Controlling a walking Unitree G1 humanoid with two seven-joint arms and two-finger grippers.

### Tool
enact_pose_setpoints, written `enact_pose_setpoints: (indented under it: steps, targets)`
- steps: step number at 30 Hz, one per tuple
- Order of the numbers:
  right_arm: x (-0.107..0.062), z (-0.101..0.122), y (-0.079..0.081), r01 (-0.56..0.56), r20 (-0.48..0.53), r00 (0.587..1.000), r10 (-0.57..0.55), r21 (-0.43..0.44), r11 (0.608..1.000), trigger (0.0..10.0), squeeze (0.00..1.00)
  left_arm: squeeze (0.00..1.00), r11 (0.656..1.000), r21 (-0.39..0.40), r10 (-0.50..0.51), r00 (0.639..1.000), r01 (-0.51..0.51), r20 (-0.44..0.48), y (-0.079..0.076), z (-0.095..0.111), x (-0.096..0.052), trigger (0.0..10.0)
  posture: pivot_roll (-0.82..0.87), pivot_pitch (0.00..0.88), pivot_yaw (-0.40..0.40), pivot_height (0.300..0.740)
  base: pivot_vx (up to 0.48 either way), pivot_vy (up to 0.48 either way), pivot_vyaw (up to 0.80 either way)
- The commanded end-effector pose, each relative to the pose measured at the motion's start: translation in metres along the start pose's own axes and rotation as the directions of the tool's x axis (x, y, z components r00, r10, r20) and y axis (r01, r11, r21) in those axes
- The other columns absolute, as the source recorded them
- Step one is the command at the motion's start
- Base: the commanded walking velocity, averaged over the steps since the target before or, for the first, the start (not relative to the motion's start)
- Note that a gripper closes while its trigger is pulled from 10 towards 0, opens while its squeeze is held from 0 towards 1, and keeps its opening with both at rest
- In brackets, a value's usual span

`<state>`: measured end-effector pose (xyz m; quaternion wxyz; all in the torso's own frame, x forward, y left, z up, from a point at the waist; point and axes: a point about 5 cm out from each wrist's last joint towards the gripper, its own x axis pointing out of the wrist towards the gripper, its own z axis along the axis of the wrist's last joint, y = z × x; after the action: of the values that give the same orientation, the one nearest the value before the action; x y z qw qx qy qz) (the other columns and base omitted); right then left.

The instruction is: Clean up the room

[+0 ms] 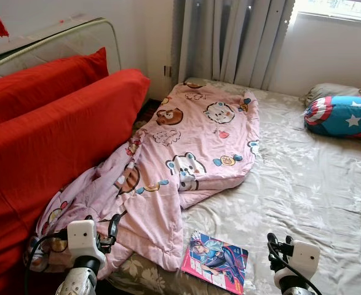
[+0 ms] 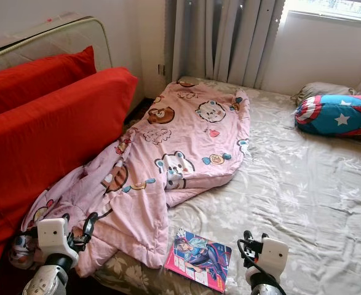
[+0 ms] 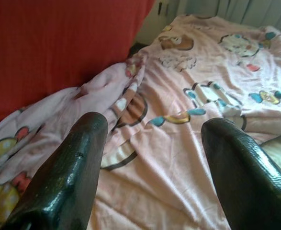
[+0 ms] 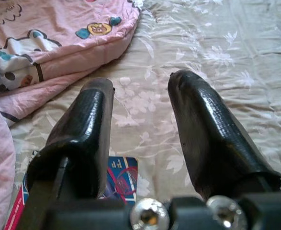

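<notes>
Nearest, at the bed's foot: left gripper [image 3: 152, 143], fingers spread wide and empty, above the crumpled pink cartoon blanket [image 1: 186, 153]. Blanket sprawled over the bed's left half, spilling against the red cushions [image 1: 51, 135]. Magazine [image 1: 215, 259] flat on the floral sheet [image 1: 309, 184], just beside the blanket's edge. Right gripper [image 4: 140, 110] parted, empty, over magazine and sheet. Star-shield pillow [image 1: 343, 117] far right, well apart.

Pretty clearly a bedroom in someone's home: a bed [image 1: 303, 184] with a floral sheet, a rumpled pink cartoon blanket [image 1: 186, 147], red pillows [image 1: 51, 129] by the headboard [image 1: 63, 37], grey curtains [image 1: 235, 40] beside a window [image 1: 340, 7].
</notes>
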<state>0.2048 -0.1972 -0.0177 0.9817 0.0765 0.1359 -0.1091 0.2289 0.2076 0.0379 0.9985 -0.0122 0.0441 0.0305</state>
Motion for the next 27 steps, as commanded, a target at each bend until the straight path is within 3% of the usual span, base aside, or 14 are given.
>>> enact_pose_setpoints:
  steps: [1,27]
  targets:
    - [0.001,0.0,-0.002,0.006,-0.007,1.0,-0.006,-0.006,1.0,10.0,0.0,0.0,1.0,-0.004,-0.014,1.0,0.014,0.009,-0.004,0.005,0.002,10.0,0.03,0.0,-0.052,0.72,0.0,0.0,0.0]
    - [0.008,0.012,0.005,-0.012,0.029,0.999,0.013,-0.027,1.0,10.0,0.0,0.0,1.0,0.009,-0.029,1.0,0.029,-0.003,-0.006,0.01,0.003,10.0,0.05,0.0,-0.062,0.71,0.0,0.0,0.0]
